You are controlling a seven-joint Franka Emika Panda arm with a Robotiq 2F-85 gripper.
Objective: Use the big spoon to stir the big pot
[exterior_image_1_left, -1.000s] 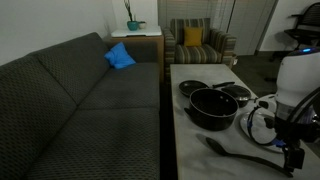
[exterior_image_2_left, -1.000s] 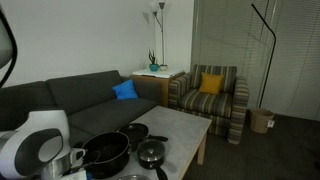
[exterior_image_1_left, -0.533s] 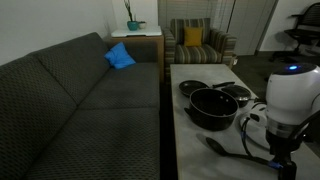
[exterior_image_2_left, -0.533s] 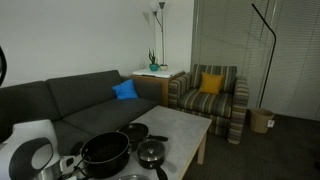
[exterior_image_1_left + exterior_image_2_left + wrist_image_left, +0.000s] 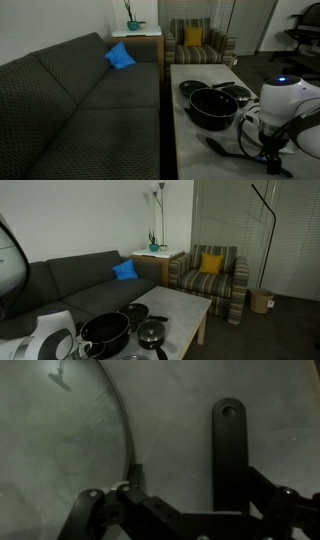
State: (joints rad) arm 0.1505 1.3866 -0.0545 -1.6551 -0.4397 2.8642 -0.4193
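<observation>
Jaws wide, the gripper (image 5: 188, 495) is hanging over the big spoon (image 5: 228, 455) at right; centre on its handle before closing.

Far end of table (image 5: 200, 72) bare, open access; big pot (image 5: 212, 108) and small pans (image 5: 195, 88) block middle.

The pale bench (image 5: 196, 74) at lower right carries the big pot (image 5: 212, 108), the big spoon (image 5: 222, 147), and seemingly smaller pans (image 5: 194, 87).
</observation>
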